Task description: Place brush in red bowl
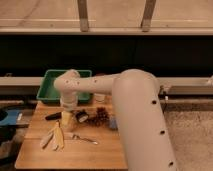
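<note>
The hand (67, 120) hung spread above the tabletop (100, 152), gripping nothing. The brush (53, 116) lay flat just beside it, camera-left, its handle running roughly crosswise. I could not make out the red bowl.

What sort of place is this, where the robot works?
Probably an indoor lab or office: a wooden table by a window wall, carpet beside it. The gripper hangs low over the table.

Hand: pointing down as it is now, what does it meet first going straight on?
Most likely the brush, lying on the table right under the hand, though depth is unclear.
</note>
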Robot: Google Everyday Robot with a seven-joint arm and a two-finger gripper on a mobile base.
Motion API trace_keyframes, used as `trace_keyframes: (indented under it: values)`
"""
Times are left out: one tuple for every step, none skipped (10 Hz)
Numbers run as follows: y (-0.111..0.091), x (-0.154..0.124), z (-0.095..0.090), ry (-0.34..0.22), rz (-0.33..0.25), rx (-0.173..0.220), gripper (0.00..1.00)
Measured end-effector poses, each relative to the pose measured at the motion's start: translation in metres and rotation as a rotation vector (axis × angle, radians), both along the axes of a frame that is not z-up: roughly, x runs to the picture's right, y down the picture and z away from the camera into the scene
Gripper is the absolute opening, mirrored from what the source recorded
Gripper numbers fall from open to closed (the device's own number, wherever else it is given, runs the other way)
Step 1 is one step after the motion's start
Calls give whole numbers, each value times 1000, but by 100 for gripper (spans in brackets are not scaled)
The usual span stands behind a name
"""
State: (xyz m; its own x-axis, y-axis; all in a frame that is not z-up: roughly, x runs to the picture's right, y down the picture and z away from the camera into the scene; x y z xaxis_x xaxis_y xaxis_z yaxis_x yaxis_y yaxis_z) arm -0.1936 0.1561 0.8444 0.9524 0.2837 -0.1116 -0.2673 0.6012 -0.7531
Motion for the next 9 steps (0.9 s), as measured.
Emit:
trace_keyframes:
  values:
    - [4,0,5,3,0,-7,80]
    - [5,0,7,5,-5,-5,80]
    - [6,0,10,12,-12,-4,78]
    - [10,0,14,21,-19,-5,70]
    - [12,2,18,32,-24,0,59]
    - [10,4,18,40,-24,9,49]
    - [9,8,17,47,-26,15,39]
    - [8,8,16,47,-29,19,28]
    - [9,7,15,46,-32,19,19]
